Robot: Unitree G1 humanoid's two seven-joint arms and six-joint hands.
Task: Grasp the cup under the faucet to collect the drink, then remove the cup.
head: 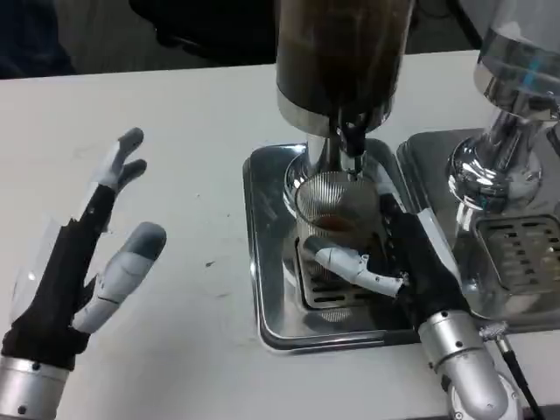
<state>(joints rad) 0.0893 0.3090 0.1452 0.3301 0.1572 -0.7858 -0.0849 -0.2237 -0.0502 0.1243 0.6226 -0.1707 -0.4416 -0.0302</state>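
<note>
A clear ribbed cup [333, 216] stands on the drip grate [325, 296] directly under the black faucet [352, 138] of the dark drink dispenser [341, 52]. A little brown drink lies in the cup's bottom. My right hand [395, 254] is open around the cup from its right side, with fingers [354, 265] across the cup's front. My left hand [87, 254] hovers over the white table far to the left, fingers spread, holding nothing.
The dispenser sits on a steel drip tray [262, 254] with a raised rim. A second chrome dispenser [516, 96] with its own tray and grate [525, 254] stands close on the right. Bare white table [192, 140] lies to the left.
</note>
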